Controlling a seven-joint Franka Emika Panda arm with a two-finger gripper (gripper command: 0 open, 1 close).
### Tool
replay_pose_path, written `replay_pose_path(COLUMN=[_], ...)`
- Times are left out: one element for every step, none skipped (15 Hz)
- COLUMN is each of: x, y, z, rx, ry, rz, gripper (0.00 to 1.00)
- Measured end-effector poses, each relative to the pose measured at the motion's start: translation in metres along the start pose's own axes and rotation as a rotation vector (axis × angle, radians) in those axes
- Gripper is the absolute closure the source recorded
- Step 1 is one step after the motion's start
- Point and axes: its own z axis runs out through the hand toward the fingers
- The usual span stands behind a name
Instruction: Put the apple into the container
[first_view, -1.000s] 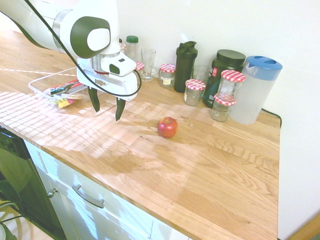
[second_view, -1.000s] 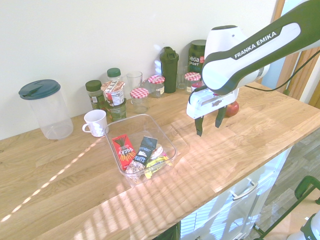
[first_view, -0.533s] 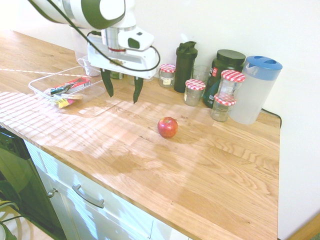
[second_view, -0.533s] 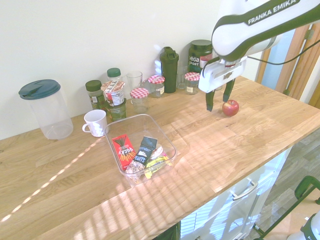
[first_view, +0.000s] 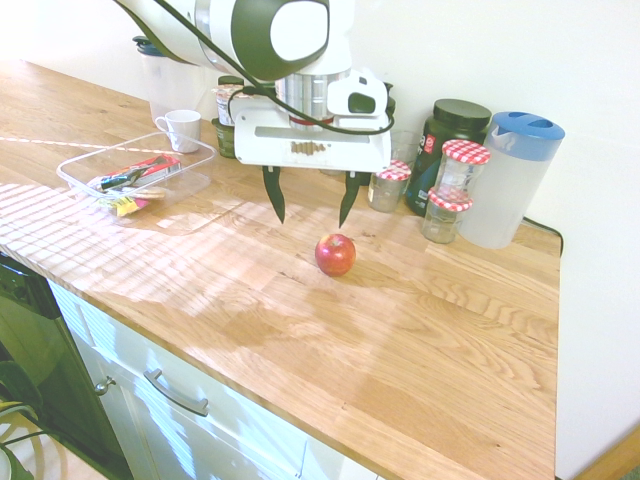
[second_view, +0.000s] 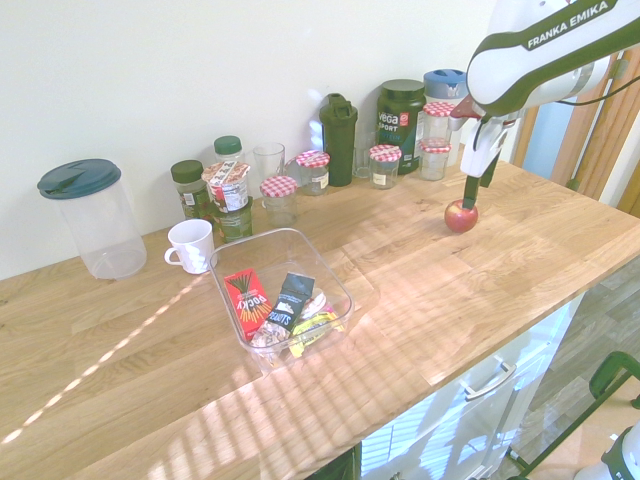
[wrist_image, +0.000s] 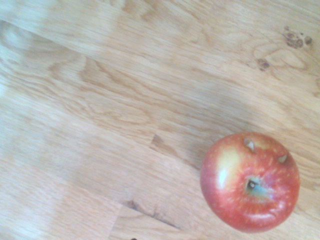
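On the wooden countertop (first_view: 420, 330) the apple (first_view: 336, 254) sits alone, stem dimple up, well apart from the container (second_view: 281, 300), which lies near the white mug (second_view: 189, 245). Gripper (first_view: 310, 205) hangs above the counter, close beside the apple, pointing down, fingers spread wide and holding nothing. Jars with red-checked lids (first_view: 389, 184) stand behind.
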Motion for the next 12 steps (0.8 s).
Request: replay_pose_path(x=[0.004, 0.007, 0.01, 0.012, 0.016, 0.02, 0.023, 0.025, 0.027, 0.029, 0.032, 0.036], y=[0.0, 0.001, 0.001, 0.002, 0.002, 0.003, 0.002, 0.002, 0.001, -0.001, -0.002, -0.003], z=[0.008, 0.016, 0.022, 0.028, 0.034, 0.04, 0.047, 0.054, 0.061, 0.066, 0.071, 0.074], rx=[-0.01, -0.017, -0.025, -0.031, -0.036, -0.037, -0.037, -0.038, -0.04, -0.043, -0.044, -0.045], ry=[0.001, -0.002, -0.009, -0.017, -0.014, -0.001, 0.007, 0.003, -0.003, -0.011, -0.013, -0.009], rz=[-0.009, -0.013, -0.016, -0.019, -0.017, -0.009, -0.002, 0.001, 0.0, -0.001, 0.004, 0.013], gripper=[0.0, 0.0, 0.0, 0.0, 0.0, 0.0, 0.0, 0.0, 0.0, 0.0, 0.0, 0.0])
